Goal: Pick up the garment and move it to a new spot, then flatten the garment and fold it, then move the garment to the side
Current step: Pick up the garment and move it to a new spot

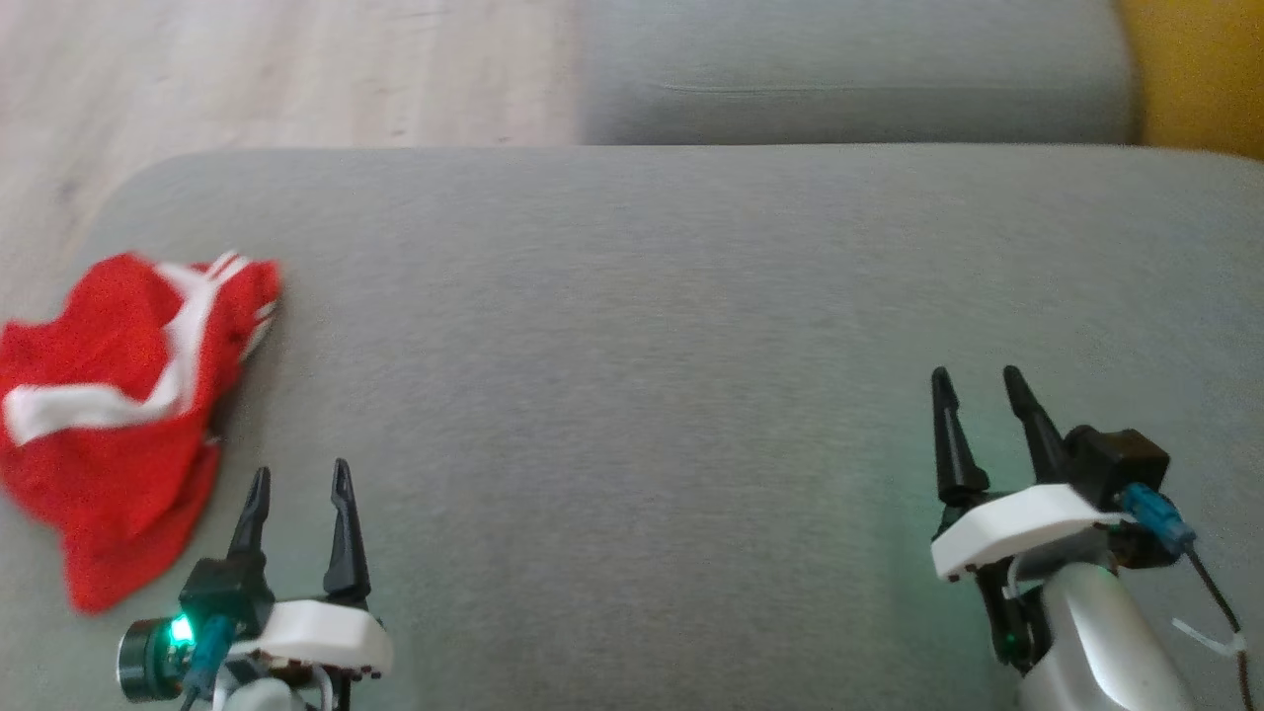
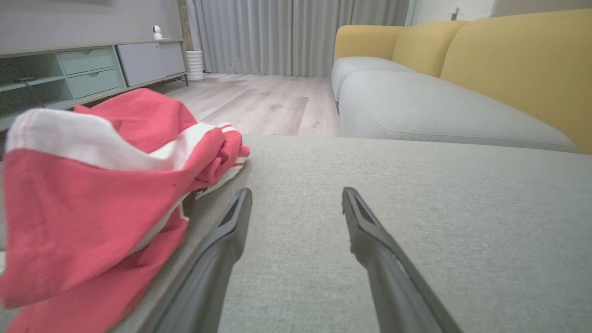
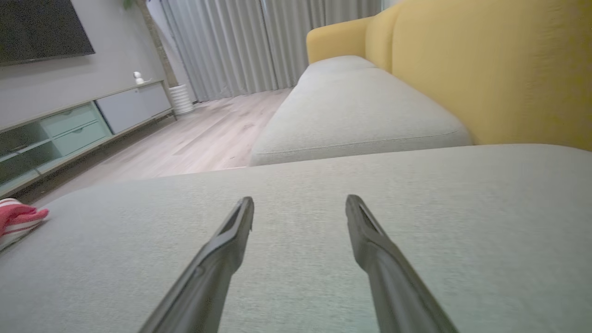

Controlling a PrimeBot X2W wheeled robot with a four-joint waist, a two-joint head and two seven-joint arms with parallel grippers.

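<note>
First step in hand: pick-up not yet made. Crumpled red cloth garment with white stripes [image 1: 109, 415] at left end of grey fabric sofa cushion [image 1: 632, 296], just beside left jaws. Both pairs of jaws wide apart, empty. Next, probably: reach left, pinch a raised fold, lift.

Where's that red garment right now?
The red garment lies crumpled at the left edge of the grey cushion in the head view, beside the left tool.

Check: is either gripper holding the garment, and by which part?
Nothing is held. Left gripper and right gripper are open and empty; the garment lies crumpled on the cushion, beside the left gripper.
</note>
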